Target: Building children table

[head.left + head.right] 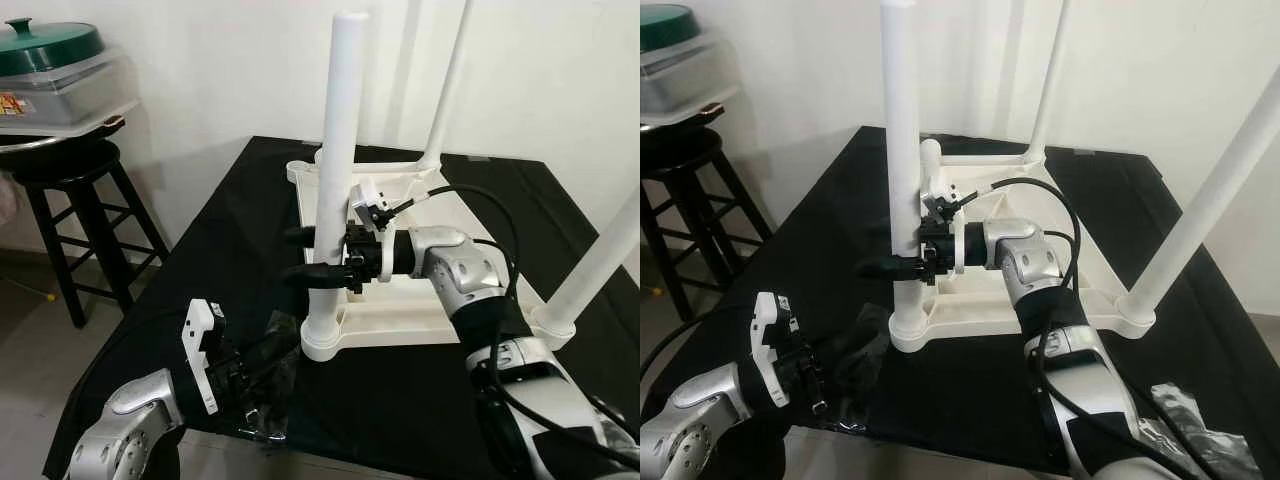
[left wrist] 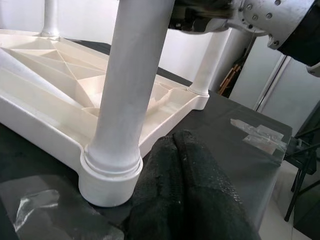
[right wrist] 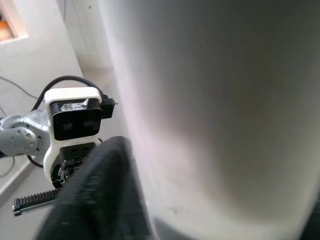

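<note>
Right gripper [image 1: 305, 254] clamped round near table leg [image 1: 338, 150]; left gripper [image 1: 268, 370], fingers together, just beside leg's base, above black cloth [image 1: 220, 230].

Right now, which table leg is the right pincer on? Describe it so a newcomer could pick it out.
On the black-covered work surface lies an upside-down white plastic children's table top with white tubular legs standing up. The leg at the corner nearest the robot's left is the one, with the right pincer closed around it partway up.
</note>
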`<state>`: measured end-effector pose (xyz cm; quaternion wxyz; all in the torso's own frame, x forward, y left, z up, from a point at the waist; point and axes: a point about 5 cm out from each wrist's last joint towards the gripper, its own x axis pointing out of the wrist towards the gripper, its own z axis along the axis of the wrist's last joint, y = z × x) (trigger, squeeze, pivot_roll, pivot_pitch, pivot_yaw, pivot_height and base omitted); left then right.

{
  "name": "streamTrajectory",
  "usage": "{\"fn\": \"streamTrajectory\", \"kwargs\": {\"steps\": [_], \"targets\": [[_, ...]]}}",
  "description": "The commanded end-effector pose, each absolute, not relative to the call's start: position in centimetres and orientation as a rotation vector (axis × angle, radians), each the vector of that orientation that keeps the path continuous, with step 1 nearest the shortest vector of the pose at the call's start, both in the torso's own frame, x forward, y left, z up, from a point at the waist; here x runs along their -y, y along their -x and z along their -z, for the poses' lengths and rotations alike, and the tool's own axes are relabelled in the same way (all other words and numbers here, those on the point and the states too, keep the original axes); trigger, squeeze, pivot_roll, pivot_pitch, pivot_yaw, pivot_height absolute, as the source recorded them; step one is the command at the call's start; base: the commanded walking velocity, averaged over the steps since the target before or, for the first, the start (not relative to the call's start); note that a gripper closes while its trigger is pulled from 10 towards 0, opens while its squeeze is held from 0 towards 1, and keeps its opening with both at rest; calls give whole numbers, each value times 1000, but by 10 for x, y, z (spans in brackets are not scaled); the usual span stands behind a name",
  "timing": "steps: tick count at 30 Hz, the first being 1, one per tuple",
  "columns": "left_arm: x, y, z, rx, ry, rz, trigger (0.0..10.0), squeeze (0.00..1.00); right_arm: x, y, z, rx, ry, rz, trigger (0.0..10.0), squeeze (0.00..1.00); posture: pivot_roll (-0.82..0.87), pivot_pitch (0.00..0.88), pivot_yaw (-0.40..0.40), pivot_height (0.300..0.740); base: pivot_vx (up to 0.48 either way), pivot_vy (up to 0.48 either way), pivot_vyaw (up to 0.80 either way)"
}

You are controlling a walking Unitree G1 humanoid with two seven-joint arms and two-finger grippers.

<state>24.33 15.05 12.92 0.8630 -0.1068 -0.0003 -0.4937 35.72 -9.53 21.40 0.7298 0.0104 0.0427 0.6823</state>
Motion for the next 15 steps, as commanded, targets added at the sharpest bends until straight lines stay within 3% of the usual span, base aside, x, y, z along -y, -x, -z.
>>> {"fn": "streamTrajectory", "kwargs": {"steps": [1, 8, 9, 12, 15], "targets": [[-149, -241, -127, -9, 227, 1038, 10000, 0, 99, -357, -215, -49, -27, -1466, 0, 0, -25, 0, -61, 740, 0, 0, 0], [-149, -241, -127, -7, 228, 1039, 10000, 0, 106, -359, -204, -41, -34, -1362, 0, 0, -29, 0, -59, 740, 0, 0, 0], [-150, -241, -128, -6, 228, 1039, 10000, 0, 104, -357, -197, -49, -49, -1272, 0, 0, -42, 0, -58, 740, 0, 0, 0], [-154, -242, -130, -3, 225, 1036, 10000, 0, 88, -334, -154, -95, -200, -603, 0, 0, -58, 0, -50, 740, 0, 0, 0], [-155, -243, -130, -3, 224, 1036, 10000, 0, 87, -326, -157, -61, -128, -547, 0, 0, -65, 0, -36, 740, 0, 0, 0]]}}
